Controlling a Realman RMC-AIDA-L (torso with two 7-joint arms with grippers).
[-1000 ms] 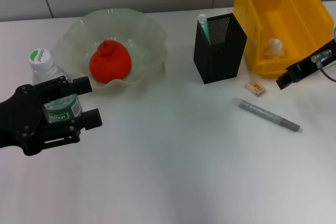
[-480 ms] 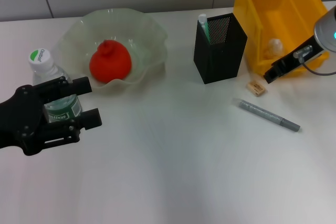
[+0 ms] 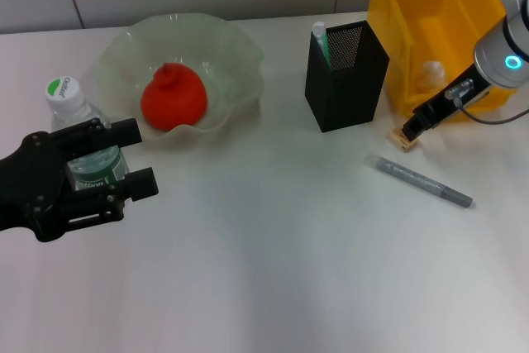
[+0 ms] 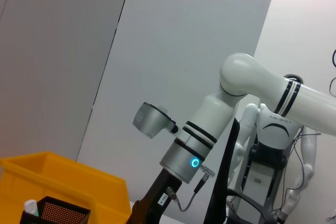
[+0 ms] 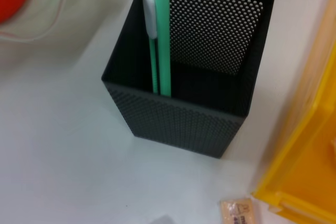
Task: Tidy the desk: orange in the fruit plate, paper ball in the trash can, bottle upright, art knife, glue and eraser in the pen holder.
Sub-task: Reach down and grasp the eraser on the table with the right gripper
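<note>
- The bench (image 3: 273,270) was a smooth, matte white surface, and a pale grey panelled wall rose behind its far edge.
- The trash can (image 3: 446,31), bright yellow moulded plastic with sloped sides, stood at the far right corner, and the wrinkly off-white paper ball (image 3: 431,74) lay inside it.
- The fruit plate (image 3: 223,47), translucent pale green with a ruffled wavy rim, sat toward the far left, and the round red-orange orange (image 3: 173,98) with its small knob rested in it.
- My left gripper (image 3: 132,159), black and angular, was near the left edge with its fingers closed around the bottle (image 3: 78,126), a clear plastic one that stood upright, showing a green label and a white-and-green cap.
- The pen holder (image 3: 347,76), a tall square box of black perforated metal mesh, stood between the plate and the bin; a green-and-white stick-shaped item (image 5: 156,35) leaned in one corner of it.
- A slim grey pen-shaped tool (image 3: 424,181) lay flat near the right edge.
- My right gripper (image 3: 411,131) was down at the eraser (image 3: 402,138), a tiny tan block just in front of the bin; I cannot tell whether those fingers were open or closed.
</note>
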